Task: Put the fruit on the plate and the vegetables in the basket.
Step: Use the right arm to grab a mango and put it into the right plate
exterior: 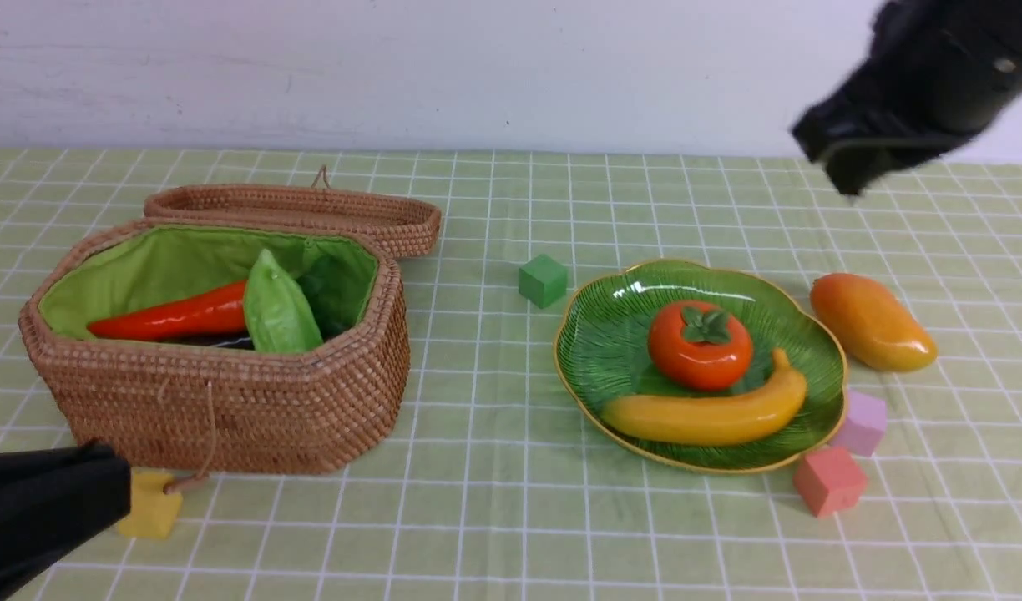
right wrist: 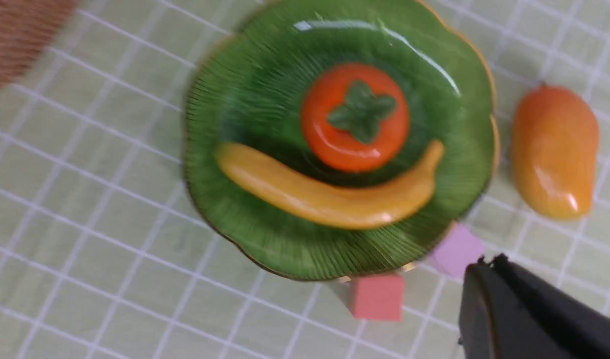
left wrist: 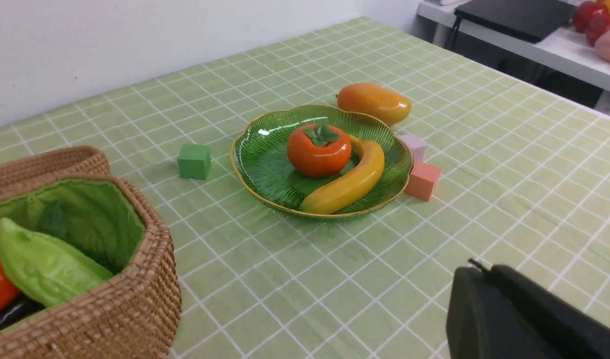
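**Right of the plate: one mango left on the bench**

Beside the plate's right rim, close but apart from it, the mango lies on the bench, its long axis running from the far left to the near right in the front view, with the fatter end nearer the robot. The plate already carries the persimmon and the banana. The basket, well apart to the left, holds the pepper and the gourd.

The right gripper hangs high above and in front of the mango, jaws closed on nothing. The left gripper sits high by the basket's near corner, jaws closed too, far from the fruit. By my reading the right arm is plainly the nearer; it would have to open, come down and forward-right, and close across the mango's short width.
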Controlling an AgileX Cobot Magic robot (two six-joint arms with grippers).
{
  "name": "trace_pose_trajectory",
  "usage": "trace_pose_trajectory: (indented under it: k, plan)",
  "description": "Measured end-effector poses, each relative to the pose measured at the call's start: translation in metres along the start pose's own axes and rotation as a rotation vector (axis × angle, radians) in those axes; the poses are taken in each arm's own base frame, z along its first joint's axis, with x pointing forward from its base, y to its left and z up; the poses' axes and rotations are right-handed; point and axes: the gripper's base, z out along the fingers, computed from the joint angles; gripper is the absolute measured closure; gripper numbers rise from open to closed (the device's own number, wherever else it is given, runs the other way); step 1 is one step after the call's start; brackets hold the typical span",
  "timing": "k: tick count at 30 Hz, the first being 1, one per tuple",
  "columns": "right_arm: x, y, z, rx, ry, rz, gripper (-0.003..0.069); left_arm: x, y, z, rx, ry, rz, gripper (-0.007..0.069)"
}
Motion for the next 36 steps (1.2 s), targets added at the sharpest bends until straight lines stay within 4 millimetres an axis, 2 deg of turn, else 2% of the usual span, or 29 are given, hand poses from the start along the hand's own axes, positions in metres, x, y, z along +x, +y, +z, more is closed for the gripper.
trace_pose_trajectory:
  k: [4,7,9,11,16,18,20,21,24,29,36]
  plan:
    - [0.018,-0.065,0.033,0.074,0.119,0.225,0.0648,0.0,0.0,0.0,0.004,0.0,0.014,0.0634]
    - [0.025,-0.1,0.058,0.081,0.173,0.339,0.058,0.0,0.0,0.0,0.005,0.0,0.02,0.0634]
    - [0.027,-0.111,0.068,0.077,0.195,0.366,0.0535,0.0,0.0,0.0,0.005,0.0,0.02,0.0634]
    - [0.026,-0.122,0.094,0.067,0.191,0.337,0.0396,0.0,0.0,0.0,0.005,0.0,0.02,0.0634]
    - [0.02,-0.134,0.144,0.06,0.145,0.227,0.0087,0.0,0.0,0.0,0.005,0.0,0.02,0.0634]
    - [0.02,-0.137,0.162,0.061,0.142,0.209,0.001,0.0,0.0,0.0,0.005,0.0,0.02,0.0634]
    - [0.019,-0.142,0.181,0.065,0.136,0.201,-0.0013,0.0,0.0,0.0,0.005,0.0,0.02,0.0634]
    - [0.019,-0.142,0.182,0.064,0.138,0.201,-0.0014,0.0,0.0,0.0,0.005,0.0,0.02,0.0634]
    - [0.017,-0.147,0.204,0.066,0.14,0.192,0.0,0.0,0.0,0.0,0.005,0.0,0.02,0.0634]
    - [0.012,-0.154,0.227,0.067,0.144,0.156,0.0037,0.0,0.0,0.0,0.005,0.0,0.021,0.0634]
    - [0.008,-0.161,0.251,0.076,0.138,0.135,0.0046,0.0,0.0,0.0,0.004,0.0,0.022,0.0632]
